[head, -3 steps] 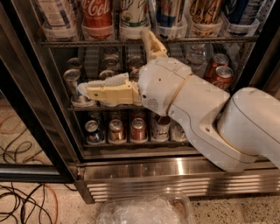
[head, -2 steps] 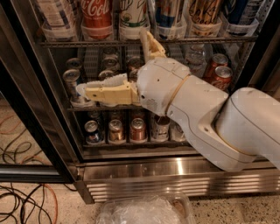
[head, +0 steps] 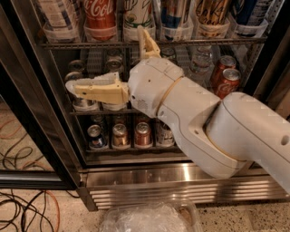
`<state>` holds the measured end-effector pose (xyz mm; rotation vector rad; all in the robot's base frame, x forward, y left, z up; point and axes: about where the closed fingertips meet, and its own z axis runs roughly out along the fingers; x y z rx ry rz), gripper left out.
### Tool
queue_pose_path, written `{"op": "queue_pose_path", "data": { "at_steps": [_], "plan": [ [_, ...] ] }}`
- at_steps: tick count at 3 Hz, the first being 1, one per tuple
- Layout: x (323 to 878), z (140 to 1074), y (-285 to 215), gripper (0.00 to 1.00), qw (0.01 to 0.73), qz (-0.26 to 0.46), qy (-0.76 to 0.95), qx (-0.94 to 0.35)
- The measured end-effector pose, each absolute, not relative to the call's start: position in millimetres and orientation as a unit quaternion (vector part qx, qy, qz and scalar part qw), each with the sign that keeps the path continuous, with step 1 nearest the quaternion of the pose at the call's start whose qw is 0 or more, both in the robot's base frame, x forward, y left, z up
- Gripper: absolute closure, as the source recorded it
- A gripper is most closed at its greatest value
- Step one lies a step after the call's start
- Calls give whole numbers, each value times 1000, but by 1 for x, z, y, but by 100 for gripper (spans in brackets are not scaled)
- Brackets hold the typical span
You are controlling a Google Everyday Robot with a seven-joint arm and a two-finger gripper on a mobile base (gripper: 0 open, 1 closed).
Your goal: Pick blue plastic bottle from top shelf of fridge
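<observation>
**Operator:** Which step am I on?

**Spotter:** You're on the approach, with nothing picked yet. Your gripper [head: 108, 59] hangs in front of the rack of cans [head: 83, 104], one level below the top shelf [head: 204, 42] of the fridge [head: 181, 179]. Its jaws are spread wide. One finger lies out to the left across the cans, the other points up so its tip overlaps the shelf's front wire, and nothing sits between them.

**Operator:** And the bottle?

**Spotter:** I take the blue plastic bottle [head: 56, 13] to be the pale-labelled one at the far left of the top shelf. It stands upright in its tray, just beside the red Coca-Cola bottle [head: 99, 13]. Only its lower body shows, because the cap is cut off at the top. It sits up and to the left of your gripper, apart from it.

**Operator:** So what next?

**Spotter:** You'll likely need to lift the wrist to shelf level and shift left. Set the open jaws either side of the bottle's body above the tray, then reach in. Mind the Coca-Cola bottle — the near finger gets little room there.
</observation>
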<state>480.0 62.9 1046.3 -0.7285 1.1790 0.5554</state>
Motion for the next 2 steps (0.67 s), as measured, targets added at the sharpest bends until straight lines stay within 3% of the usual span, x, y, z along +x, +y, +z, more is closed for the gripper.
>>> {"op": "queue_pose_path", "data": {
  "at_steps": [2],
  "plan": [
    [481, 1053, 80, 0, 759, 252, 524, -292]
  ]
}}
